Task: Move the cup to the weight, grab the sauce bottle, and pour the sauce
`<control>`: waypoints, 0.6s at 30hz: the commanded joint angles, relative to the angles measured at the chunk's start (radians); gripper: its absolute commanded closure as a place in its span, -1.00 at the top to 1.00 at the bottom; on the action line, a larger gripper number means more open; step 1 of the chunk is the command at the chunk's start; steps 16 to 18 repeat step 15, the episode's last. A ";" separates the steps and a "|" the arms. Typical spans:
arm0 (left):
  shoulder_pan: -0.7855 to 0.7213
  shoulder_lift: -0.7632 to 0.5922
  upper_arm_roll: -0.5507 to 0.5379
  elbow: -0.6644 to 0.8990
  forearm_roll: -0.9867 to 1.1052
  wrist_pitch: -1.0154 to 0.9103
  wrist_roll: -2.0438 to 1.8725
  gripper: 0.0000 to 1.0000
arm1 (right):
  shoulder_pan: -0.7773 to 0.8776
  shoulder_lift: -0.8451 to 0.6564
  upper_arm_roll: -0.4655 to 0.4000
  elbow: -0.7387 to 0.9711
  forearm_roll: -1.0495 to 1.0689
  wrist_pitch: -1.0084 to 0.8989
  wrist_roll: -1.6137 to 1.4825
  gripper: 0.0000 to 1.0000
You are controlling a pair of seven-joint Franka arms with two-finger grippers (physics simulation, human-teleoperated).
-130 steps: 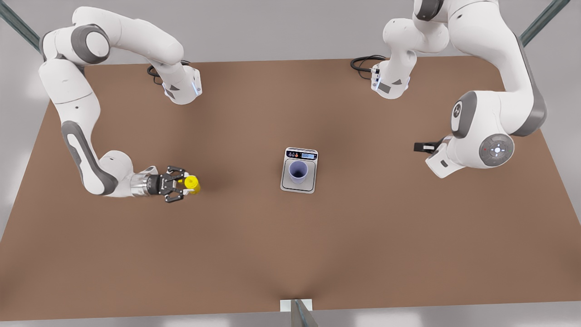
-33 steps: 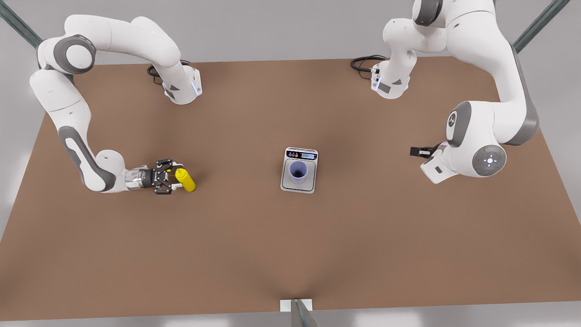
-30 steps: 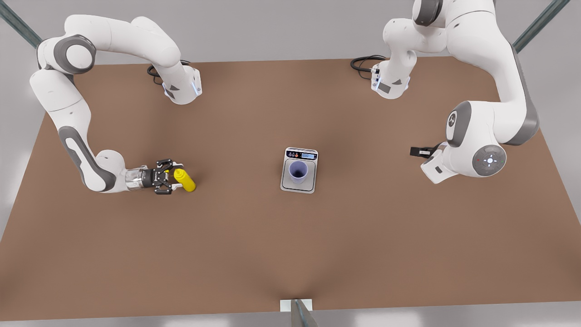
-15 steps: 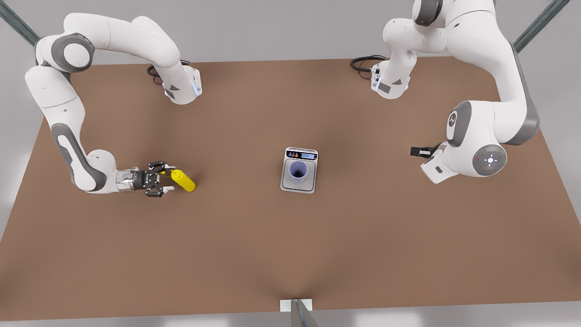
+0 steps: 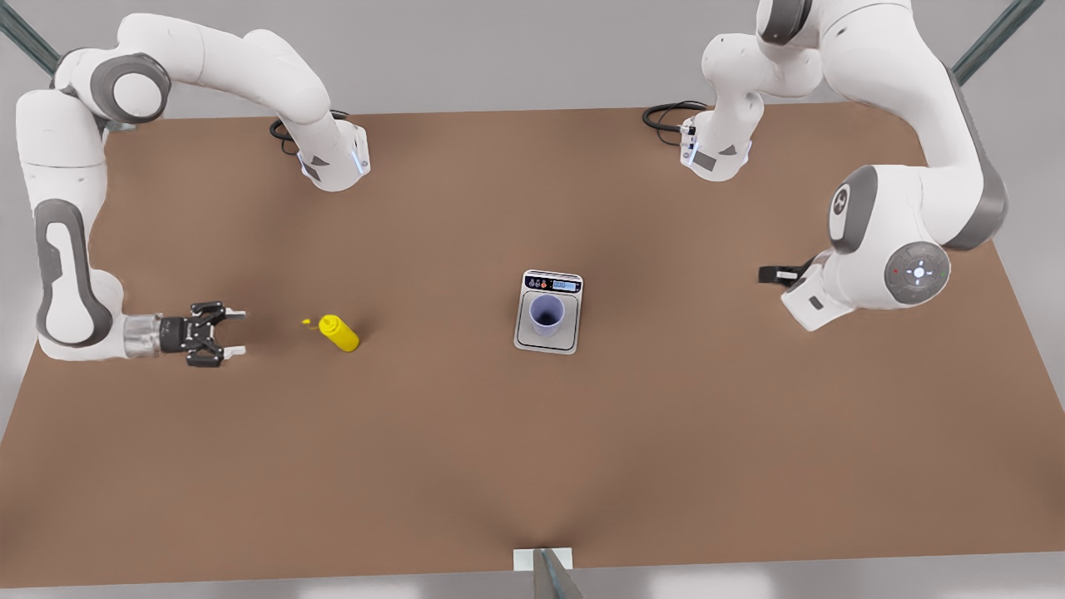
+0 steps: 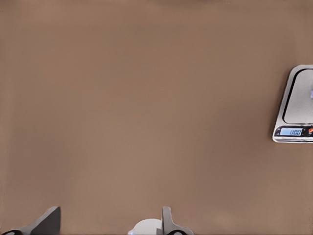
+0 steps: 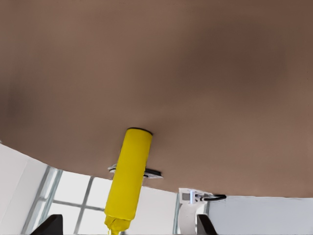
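Sauce bottle [image 5: 339, 333] standing upright, nozzle up

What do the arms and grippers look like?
White arms, grey joint bands, black cables at the bases. The right gripper, at the front view's left, is black with white fingertips and a silver wrist; the left gripper, opposite, is black.

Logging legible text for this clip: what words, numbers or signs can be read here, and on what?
Scale display: lit digits, too blurred to read.
Scale buttons: coloured, any marks too small to read.
Yellow bottle: no label visible.
Cup: plain, no text.
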State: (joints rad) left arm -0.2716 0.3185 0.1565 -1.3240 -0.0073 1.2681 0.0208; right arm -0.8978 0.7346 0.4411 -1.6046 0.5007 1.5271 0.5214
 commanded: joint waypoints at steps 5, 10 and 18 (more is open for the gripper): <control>0.000 -0.010 0.005 0.089 -0.011 -0.010 -0.002 1.00 | 0.332 -0.236 0.005 0.399 -0.298 -0.157 0.069 1.00; 0.000 -0.130 0.015 -0.035 -0.013 0.070 0.007 1.00 | 0.832 -0.595 -0.283 0.309 -0.498 -0.151 -0.235 1.00; 0.000 -0.118 0.014 -0.037 -0.013 0.070 0.010 1.00 | 1.025 -0.676 -0.390 0.084 -0.496 0.137 -0.327 1.00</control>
